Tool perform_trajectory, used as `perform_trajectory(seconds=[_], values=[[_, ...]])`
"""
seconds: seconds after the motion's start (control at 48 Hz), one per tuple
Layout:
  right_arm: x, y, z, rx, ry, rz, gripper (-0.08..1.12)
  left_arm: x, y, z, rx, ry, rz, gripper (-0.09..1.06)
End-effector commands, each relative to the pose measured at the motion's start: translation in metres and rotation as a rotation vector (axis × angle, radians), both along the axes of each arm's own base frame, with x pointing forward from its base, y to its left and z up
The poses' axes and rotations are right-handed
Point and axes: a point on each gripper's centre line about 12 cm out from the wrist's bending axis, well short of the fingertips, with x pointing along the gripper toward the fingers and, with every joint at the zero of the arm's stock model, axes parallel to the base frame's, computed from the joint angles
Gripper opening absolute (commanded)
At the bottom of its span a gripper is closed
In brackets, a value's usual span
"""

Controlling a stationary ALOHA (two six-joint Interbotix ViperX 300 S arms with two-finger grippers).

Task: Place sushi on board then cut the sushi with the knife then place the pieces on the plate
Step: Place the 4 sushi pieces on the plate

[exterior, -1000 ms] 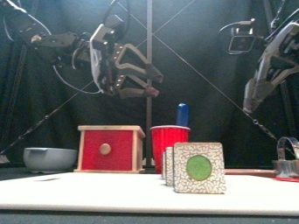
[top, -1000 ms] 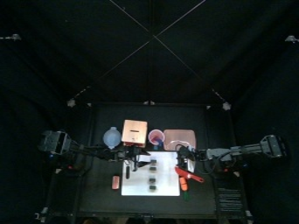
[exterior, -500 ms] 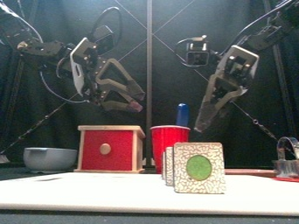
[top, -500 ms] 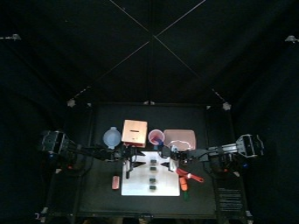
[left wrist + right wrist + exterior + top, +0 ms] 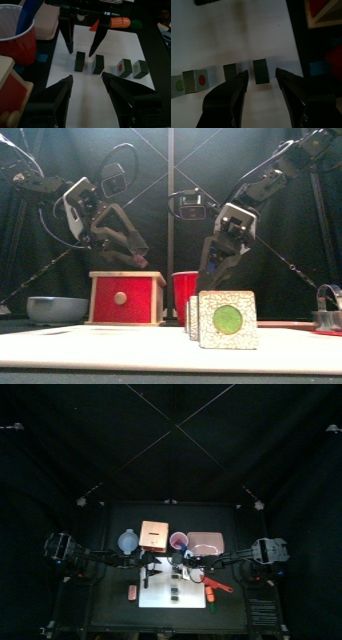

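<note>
The left tool [image 5: 89, 80] hangs over the white board [image 5: 123, 47] with its jaws spread wide, gripping nothing. The right tool [image 5: 262, 74] faces it from the other side, also spread wide and empty. Its tips are just above the board and touch nothing.

The sushi [image 5: 99, 64] stands on the board in four pieces set in a row. Two dark pieces, a little apart, are just ahead of the left tool's tips, one of them under the gap of the right tool. The other two sit close together, farther out past the left tool's jaw. Their red and green centres show.

Behind both tools, toward the back of the surface, the red cup [image 5: 17, 40] holds the blue knife [image 5: 27, 15]. The pink plate [image 5: 205, 542] lies behind the right tool, and the wooden box [image 5: 127, 298] behind the left one.
</note>
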Motion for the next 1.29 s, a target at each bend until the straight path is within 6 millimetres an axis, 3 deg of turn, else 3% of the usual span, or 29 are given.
perform_trajectory(seconds=[0.021, 0.5, 0.771, 0.958, 1.125, 1.292], values=[[0.007, -0.003, 0.013, -0.002, -0.037, -0.005, 0.83, 0.002, -0.001, 0.007, -0.003, -0.018, -0.001, 0.86], [0.022, -0.003, -0.009, -0.006, 0.009, -0.001, 0.8, -0.002, 0.0, 0.0, -0.004, 0.015, -0.001, 0.86], [0.02, -0.001, -0.011, -0.001, 0.018, -0.003, 0.65, -0.002, 0.001, -0.002, -0.004, 0.023, 0.002, 0.86], [0.006, -0.003, 0.012, 0.006, -0.014, -0.017, 0.63, -0.002, 0.001, -0.002, -0.004, 0.024, 0.002, 0.86], [-0.021, -0.008, 0.039, 0.028, -0.073, -0.051, 0.63, -0.002, 0.001, -0.002, -0.002, 0.024, 0.001, 0.86], [-0.049, -0.023, 0.052, 0.055, -0.094, -0.123, 0.63, -0.002, 0.002, -0.003, 0.0, 0.026, 0.001, 0.86]])
